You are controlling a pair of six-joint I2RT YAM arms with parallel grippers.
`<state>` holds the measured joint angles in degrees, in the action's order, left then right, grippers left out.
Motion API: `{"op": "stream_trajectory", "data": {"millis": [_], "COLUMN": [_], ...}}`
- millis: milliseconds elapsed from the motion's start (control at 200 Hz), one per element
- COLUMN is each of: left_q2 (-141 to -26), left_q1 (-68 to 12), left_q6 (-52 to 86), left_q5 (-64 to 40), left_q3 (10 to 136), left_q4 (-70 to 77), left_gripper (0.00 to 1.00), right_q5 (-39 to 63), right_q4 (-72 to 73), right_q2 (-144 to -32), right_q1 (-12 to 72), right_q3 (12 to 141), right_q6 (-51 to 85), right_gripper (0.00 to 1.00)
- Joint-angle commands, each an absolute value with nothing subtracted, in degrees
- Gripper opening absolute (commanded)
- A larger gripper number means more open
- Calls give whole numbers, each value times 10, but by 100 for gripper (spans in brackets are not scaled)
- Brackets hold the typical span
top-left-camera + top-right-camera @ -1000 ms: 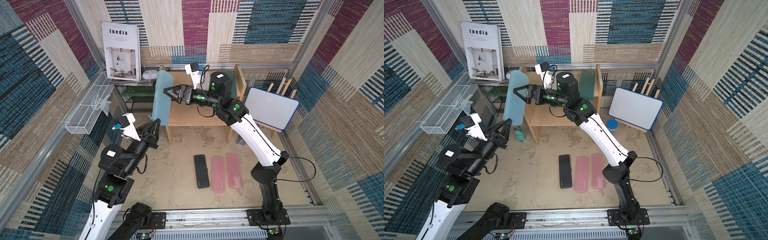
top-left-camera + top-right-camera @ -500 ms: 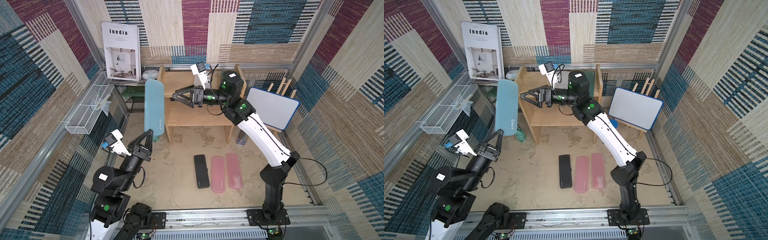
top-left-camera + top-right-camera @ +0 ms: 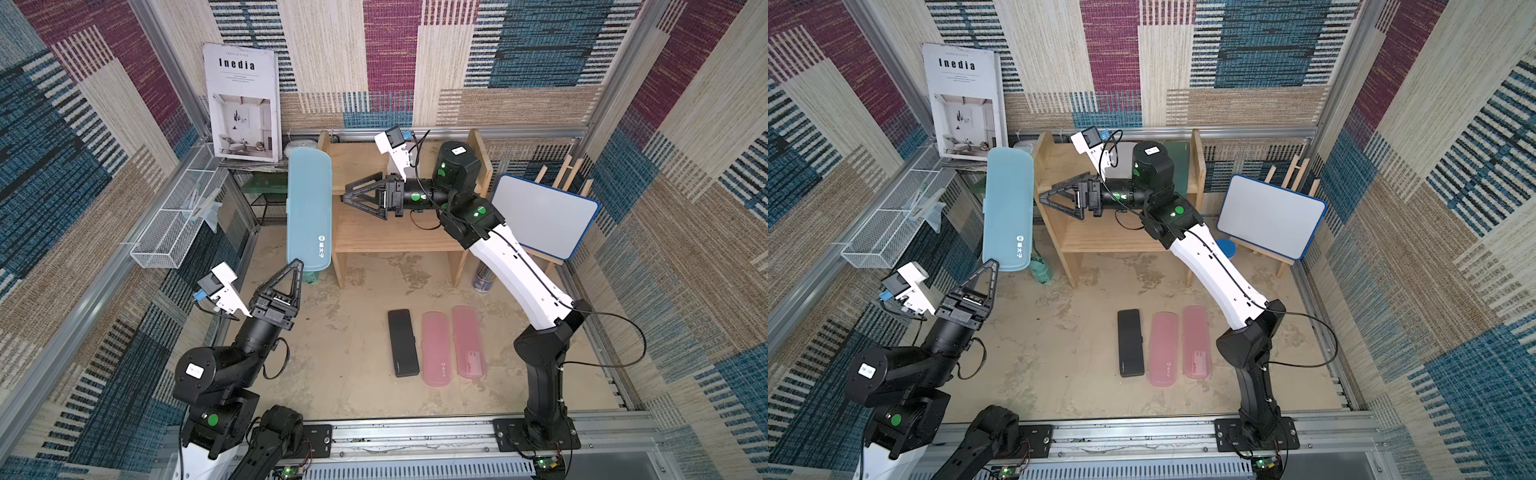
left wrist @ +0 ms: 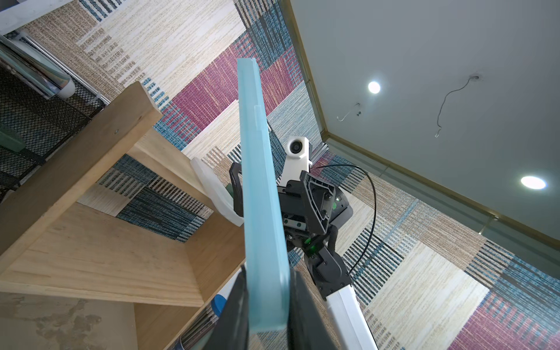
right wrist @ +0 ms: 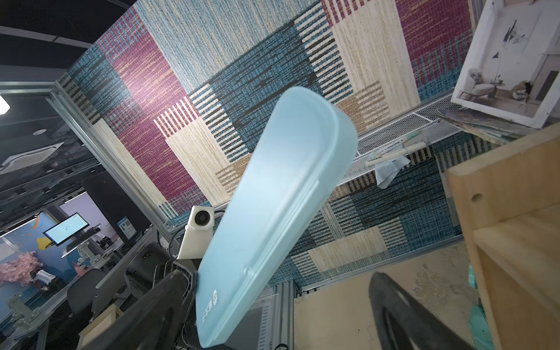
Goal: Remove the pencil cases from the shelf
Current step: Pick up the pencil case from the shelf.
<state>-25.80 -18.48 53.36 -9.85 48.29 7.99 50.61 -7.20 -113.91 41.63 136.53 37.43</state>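
A light teal pencil case (image 3: 309, 208) (image 3: 1009, 208) is held up in the air just left of the wooden shelf (image 3: 374, 237) (image 3: 1100, 241). My left gripper (image 3: 297, 266) (image 3: 992, 266) (image 4: 268, 303) is shut on the teal case's (image 4: 260, 197) lower end. My right gripper (image 3: 347, 199) (image 3: 1044, 199) (image 5: 275, 285) is open and empty over the shelf's top, pointing at the teal case (image 5: 272, 212). A translucent white case (image 4: 212, 194) and a dark green case (image 3: 1177, 162) lean on the shelf. On the floor lie a black case (image 3: 402, 343) and two pink cases (image 3: 436, 353) (image 3: 468, 343).
A white wire basket (image 3: 174, 220) hangs on the left wall. A black mesh rack (image 3: 266, 203) and an Inedia magazine (image 3: 243, 102) stand at the back left. A whiteboard (image 3: 544, 216) leans at the right, with a blue-lidded tube (image 3: 1225, 247) by the shelf's leg.
My left arm has drawn back toward the front, carrying the teal case down and left, away from the shelf. My right gripper, open throughout, has pulled back to the right.
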Motion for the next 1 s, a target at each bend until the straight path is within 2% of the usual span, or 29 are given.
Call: {"op": "stream_trajectory", "data": {"millis": [0,431,511,611,716,831,867,902,962,997], "left_q2": [-261,-287,-288,-292,-301,-310,-309,-309,-306,-304], "left_q1": [-184,-184,-184,-184,-184,-184,-184,-184,-184,-184], "left_q6": [550,573,573,574,571,562,558,549,517,492], "left_q5": [-111,-145,-147,-153,-163,-169,-167,-161,-137,-104], "left_q3": [478,473,471,469,474,482,483,489,511,527], "left_q4": [120,150,144,138,131,110,104,88,21,-35], "left_gripper": [0,0,0,0,0,0,7,22,65,79], "right_q5": [522,544,543,542,541,535,532,529,518,509], "right_q4": [-26,3,17,23,26,21,17,10,-8,-24], "right_q2": [-1143,-1194,-1196,-1197,-1196,-1193,-1193,-1192,-1188,-1185], "right_q1": [420,426,426,426,428,428,428,428,428,428], "right_q3": [1369,1420,1420,1420,1416,1411,1410,1410,1410,1410], "right_q6": [392,430,439,441,438,426,421,416,401,389], "right_gripper": [99,98,83,56,40,15,9,6,2,1]}}
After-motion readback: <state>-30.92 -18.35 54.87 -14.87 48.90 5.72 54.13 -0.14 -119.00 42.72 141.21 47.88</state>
